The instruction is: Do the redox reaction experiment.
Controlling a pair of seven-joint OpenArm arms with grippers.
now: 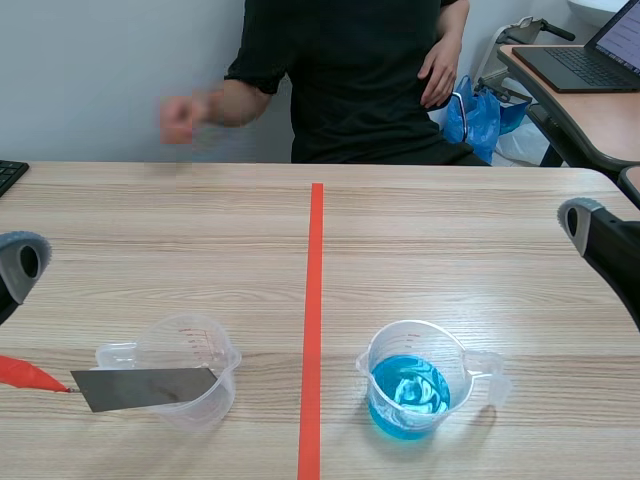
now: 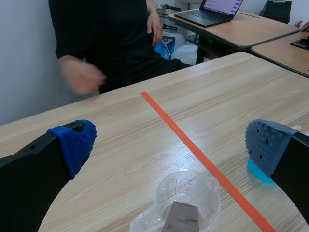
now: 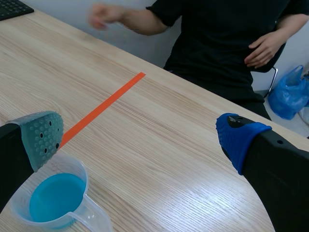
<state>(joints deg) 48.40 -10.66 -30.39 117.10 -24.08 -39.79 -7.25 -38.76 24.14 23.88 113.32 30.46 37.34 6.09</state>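
Metal sheet (image 1: 145, 388): flat, thin, dull grey rectangle with straight edges and a matt face. It sits in the lower left of the scene view.
Sheet's axis: its long side runs almost level across the frame. The right end rests in the empty cup and the left end sticks out past the rim.
Empty cup (image 1: 190, 370): clear plastic measuring beaker, round and ribbed with printed marks. It stands upright in the lower left, with its handle tab toward the frame's left. In the left wrist view it lies between the fingers, well below the gripper.
Orange-red tip (image 1: 25, 375): smooth and pointed. It comes in from the left edge and meets the sheet's left corner; what it belongs to cannot be told.
Blue cup (image 1: 415, 380): the same clear beaker shape, upright in the lower middle-right, right of the tape line (image 1: 314, 300). Its handle points toward the frame's right.
Blue liquid (image 1: 410, 397): bright, glossy turquoise, filling the lower part of that cup.
Left gripper (image 2: 169, 145): fingers spread wide and holding nothing, with blue dotted pads.
Right gripper (image 3: 141, 139): likewise spread wide and empty. One pad is grey-green and one blue; the blue cup stands well below the grey-green pad.
Table (image 1: 450, 260): pale wood grain with a matt surface.
Person (image 1: 350, 70): dark shirt, at the top centre, with one hand (image 1: 180, 118) blurred.
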